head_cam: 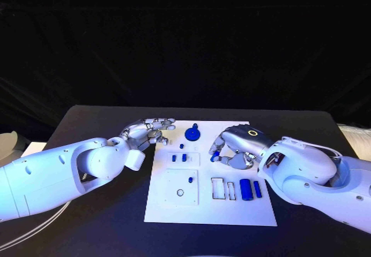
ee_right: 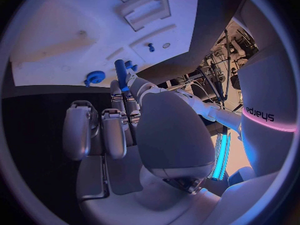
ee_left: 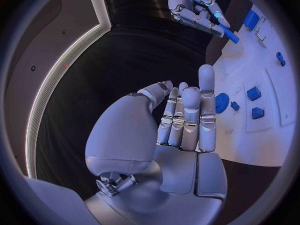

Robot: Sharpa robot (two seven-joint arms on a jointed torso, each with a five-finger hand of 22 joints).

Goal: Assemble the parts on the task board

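Though small, blue cyl. part (ee_right: 120,74)

Table (head_cam: 101,120): black, matte top, rounded far corners; far edge runs across the middle of the head view.

Backdrop (head_cam: 185,48): black cloth behind the table's far edge, hanging in soft vertical folds, filling the upper scene.

Light: bluish-violet cast over the table top.

White object (head_cam: 12,142): curved, partly cut off, just beyond the table's left edge; kind cannot be told.

Pale item (head_cam: 354,134): beyond the table's right edge, indistinct.
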